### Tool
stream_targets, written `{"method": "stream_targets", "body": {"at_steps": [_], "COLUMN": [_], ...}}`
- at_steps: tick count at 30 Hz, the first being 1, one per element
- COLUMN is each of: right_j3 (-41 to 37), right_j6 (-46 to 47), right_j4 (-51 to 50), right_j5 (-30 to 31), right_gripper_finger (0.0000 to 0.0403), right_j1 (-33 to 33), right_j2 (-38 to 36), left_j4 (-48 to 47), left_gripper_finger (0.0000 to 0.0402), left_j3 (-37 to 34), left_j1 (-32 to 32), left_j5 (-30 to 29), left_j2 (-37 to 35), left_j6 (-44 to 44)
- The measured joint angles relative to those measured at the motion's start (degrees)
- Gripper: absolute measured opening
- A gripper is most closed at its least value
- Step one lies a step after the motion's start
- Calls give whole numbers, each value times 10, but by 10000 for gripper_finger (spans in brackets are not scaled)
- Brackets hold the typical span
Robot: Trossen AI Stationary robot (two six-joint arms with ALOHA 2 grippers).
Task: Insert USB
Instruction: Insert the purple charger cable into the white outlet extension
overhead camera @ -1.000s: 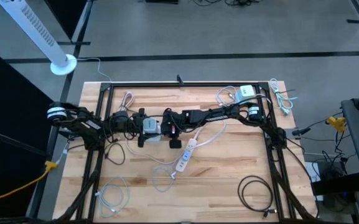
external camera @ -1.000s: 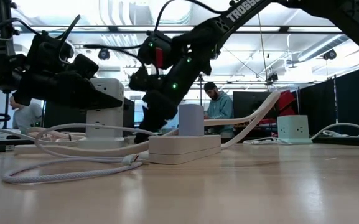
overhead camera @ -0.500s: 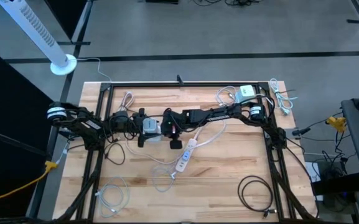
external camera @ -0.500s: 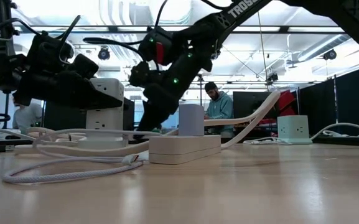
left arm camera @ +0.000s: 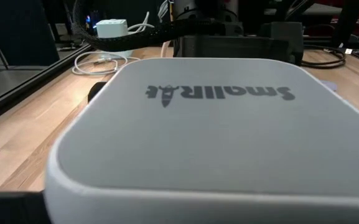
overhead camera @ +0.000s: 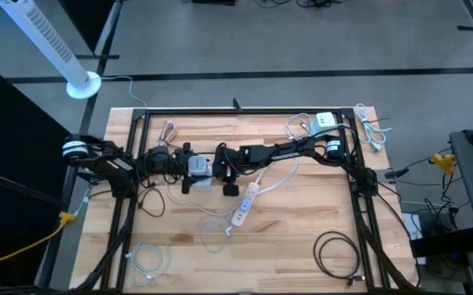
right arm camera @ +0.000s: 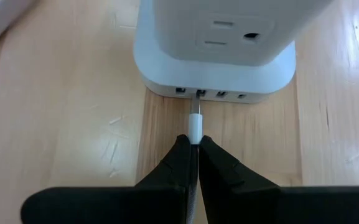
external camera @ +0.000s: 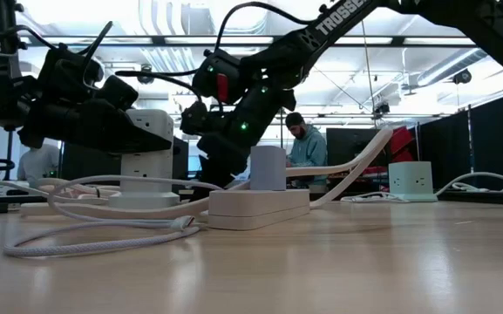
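Note:
A white power cube [right arm camera: 213, 56] with outlets on its side and a row of USB ports along its base sits on the wooden table, mid-left in the high view [overhead camera: 199, 166]. Its grey top with a printed logo fills the left wrist view [left arm camera: 216, 124]. My left gripper [overhead camera: 188, 168] comes at it from the table's left. My right gripper [right arm camera: 194, 144] comes from the right, shut on a white USB plug [right arm camera: 195, 127]. The plug's metal tip [right arm camera: 197, 107] is at one of the base ports. My left gripper is shut on the power cube, its dark fingers [external camera: 142, 139] level across the cube's upper body from the table's left. The cube stands upright on the table. The cube itself hides the contact in the left wrist view. My right gripper pinches the USB plug's white body [right arm camera: 195, 132] between its two fingertips, level with the table, fingers lying along the plug. The plug points straight at the cube's base, its metal tip in the mouth of a port. The cable behind is hidden by the fingers.
A white power strip [overhead camera: 244, 205] carrying a plugged-in white block [external camera: 267, 167] lies near the table's middle, with white cable [external camera: 103, 235] looping around it. Cable coils lie at the near left [overhead camera: 148, 256] and near right [overhead camera: 337, 250]. A second cube [overhead camera: 325, 121] sits far right. A person [external camera: 303, 144] stands behind.
My right arm's wrist has sunk and shifted slightly toward the power cube, with the gripper staying shut on the plug. The left arm and the cube have kept still.

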Motion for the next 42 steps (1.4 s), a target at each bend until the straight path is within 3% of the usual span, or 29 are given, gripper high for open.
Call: {"method": "stream_targets", "body": {"at_steps": [22, 42], "right_j3": [1, 0], "right_j6": [-9, 0], "right_j4": [-26, 13], "right_j5": [0, 1], "right_gripper_finger": [5, 5], "right_j1": [-11, -13], "right_j2": [-5, -5], "left_j4": [0, 0], "left_gripper_finger": [287, 287], "left_j3": [0, 0], "left_j1": [0, 0], "left_j5": [-1, -2], "left_j2": [0, 0], "left_j6": [0, -3]}}
